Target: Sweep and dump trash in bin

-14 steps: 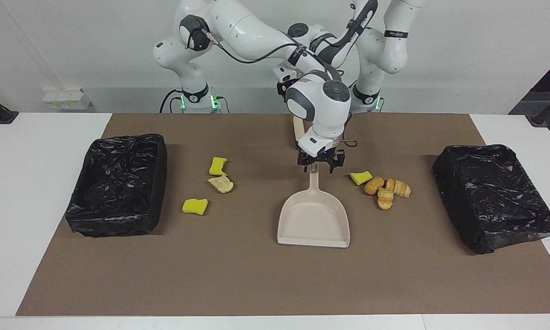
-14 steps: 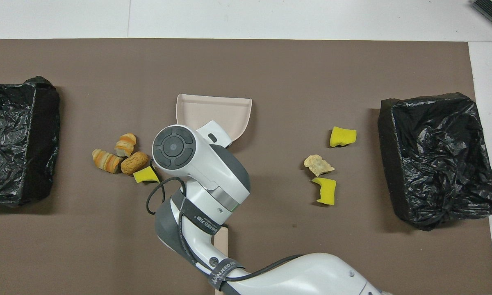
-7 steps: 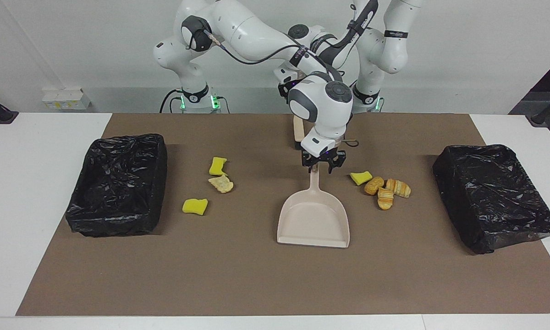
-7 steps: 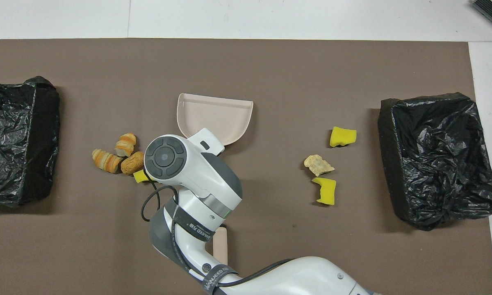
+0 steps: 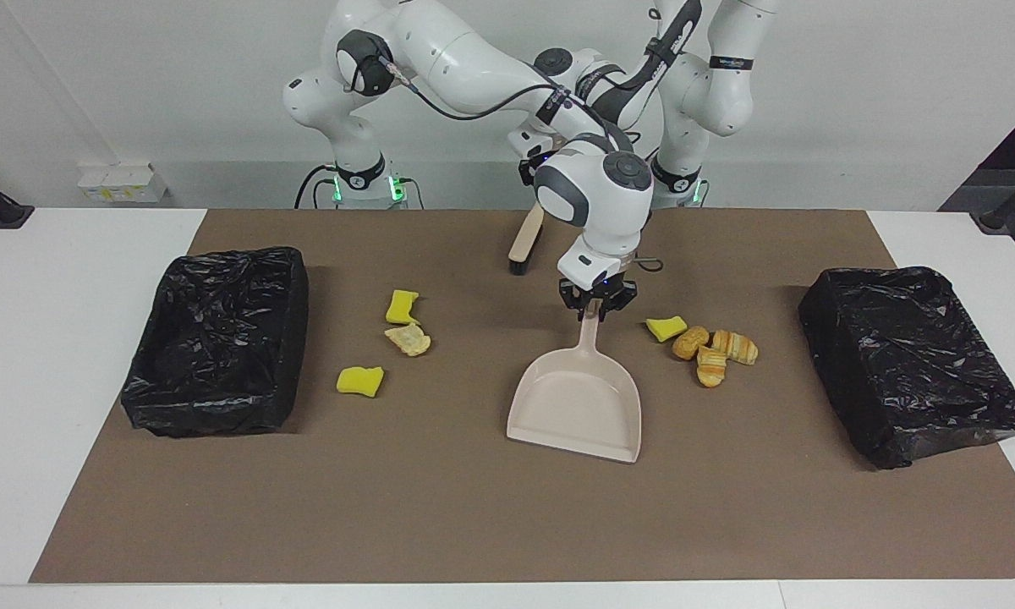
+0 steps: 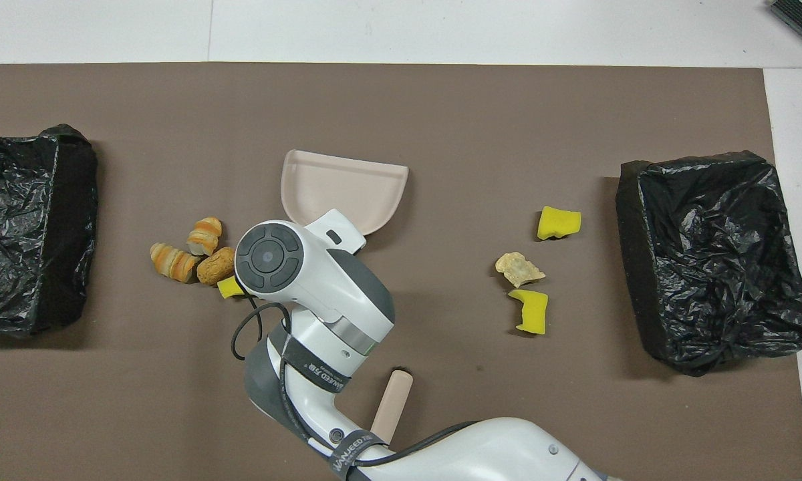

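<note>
Right gripper (image 5: 593,311) closing on dustpan (image 5: 577,413) handle; left gripper shut on brush (image 5: 525,239). We judge trash (image 5: 715,348) light, crumbly, soft: sweep it, don't pinch.

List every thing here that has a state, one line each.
Right end effector: closing on the dustpan's handle.
Left end effector: shut on the brush, mostly hidden by the right arm.
Dustpan: empty, pan resting on the mat.
Brush: tilted, bristles down.
Trash: seven scraps loose on the mat, none in the dustpan.
Bins: two, lined with black bags.
</note>
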### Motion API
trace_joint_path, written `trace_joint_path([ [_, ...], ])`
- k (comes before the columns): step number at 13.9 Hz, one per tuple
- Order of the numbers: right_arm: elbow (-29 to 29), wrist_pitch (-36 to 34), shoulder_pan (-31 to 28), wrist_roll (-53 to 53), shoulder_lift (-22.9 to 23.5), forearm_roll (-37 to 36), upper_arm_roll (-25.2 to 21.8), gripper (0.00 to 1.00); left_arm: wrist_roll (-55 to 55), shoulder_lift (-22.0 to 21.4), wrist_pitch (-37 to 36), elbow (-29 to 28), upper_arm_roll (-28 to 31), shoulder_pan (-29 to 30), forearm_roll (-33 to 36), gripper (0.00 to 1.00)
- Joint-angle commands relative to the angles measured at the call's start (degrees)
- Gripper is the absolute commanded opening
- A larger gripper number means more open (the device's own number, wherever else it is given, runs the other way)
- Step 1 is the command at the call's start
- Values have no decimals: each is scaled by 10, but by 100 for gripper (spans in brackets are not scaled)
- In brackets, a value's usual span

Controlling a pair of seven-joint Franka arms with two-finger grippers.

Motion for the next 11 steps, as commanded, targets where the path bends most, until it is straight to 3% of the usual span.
trace_joint_path([
  [1, -5, 7, -3, 12, -2, -26, 4, 0, -5, -7, -46, 17, -1, 18, 16, 0],
  [10, -17, 0, -18, -13, -12, -1, 5, 0, 3, -8, -35, 17, -3, 47, 18, 0],
  [11, -17, 1, -19, -19, -11, -1, 5, 0, 4, -8, -35, 16, -3, 48, 18, 4],
])
